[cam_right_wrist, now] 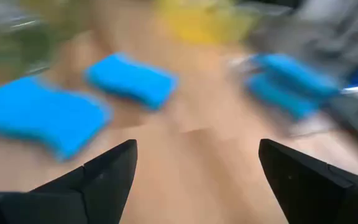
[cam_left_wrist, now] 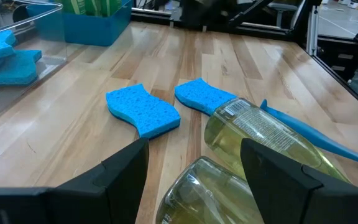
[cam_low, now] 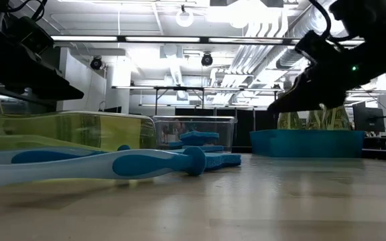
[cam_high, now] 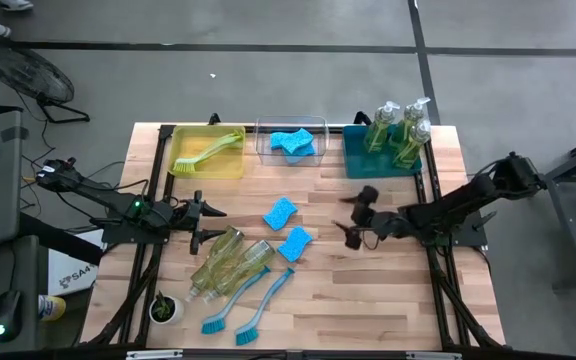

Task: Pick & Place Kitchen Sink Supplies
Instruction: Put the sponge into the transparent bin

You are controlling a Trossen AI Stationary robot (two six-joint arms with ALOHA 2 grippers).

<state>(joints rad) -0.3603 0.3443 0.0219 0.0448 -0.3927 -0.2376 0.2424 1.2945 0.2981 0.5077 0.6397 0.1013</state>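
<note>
Two clear yellow-green soap bottles (cam_high: 230,262) lie on their sides on the wooden table, left of centre. My left gripper (cam_high: 211,224) hovers open at their far-left end, and in its wrist view the bottles (cam_left_wrist: 253,134) show between its fingers (cam_left_wrist: 123,177). Two light-blue sponges (cam_high: 280,211) (cam_high: 295,243) lie flat at mid-table. My right gripper (cam_high: 356,215) stands open to their right, above the table, facing them (cam_right_wrist: 42,115). Two blue dish brushes (cam_high: 253,303) lie at the near edge.
Along the far edge stand a yellow bin (cam_high: 230,170) with a yellow-green brush, a clear bin (cam_high: 264,150) with sponges, and a teal bin (cam_high: 353,160) with upright soap bottles. A small potted plant (cam_high: 165,308) sits at the near left corner.
</note>
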